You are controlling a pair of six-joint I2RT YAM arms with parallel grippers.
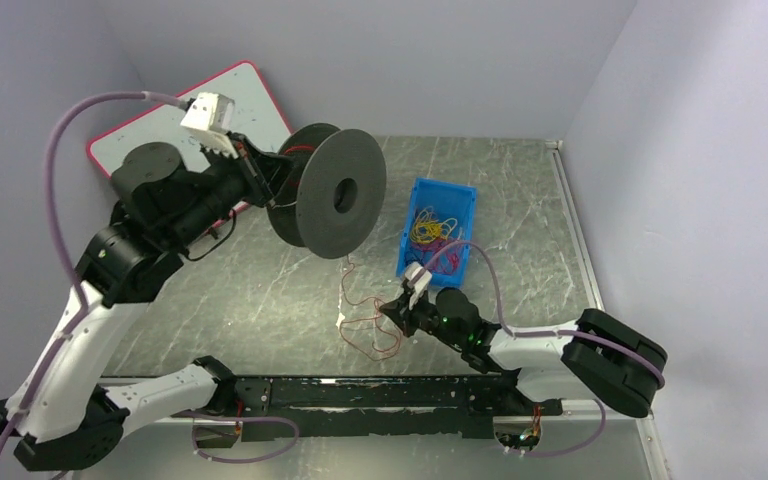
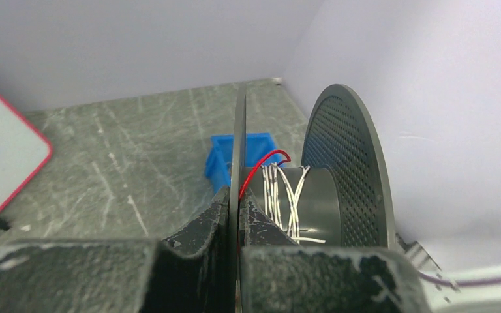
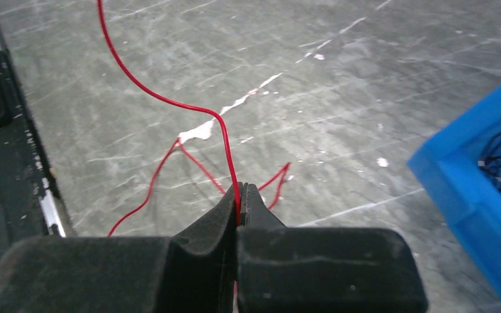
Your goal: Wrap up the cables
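Now my left tool [image 2: 238,199] clamped on spool [image 1: 318,212] flange, upper centre; my right tool [image 3: 240,192] pinching red wire [image 3: 230,156]; loose loops lying on counter [image 1: 260,290], lower centre.

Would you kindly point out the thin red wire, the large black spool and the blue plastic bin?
thin red wire [image 3: 231,171]: right wrist view, stretch below the kink.
large black spool [image 1: 360,160]: top external view, right flange face.
blue plastic bin [image 1: 447,189]: top external view, far rim.

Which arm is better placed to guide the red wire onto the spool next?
Right. The right end effector pinches the red wire; the left end effector grips the spool by its flange.
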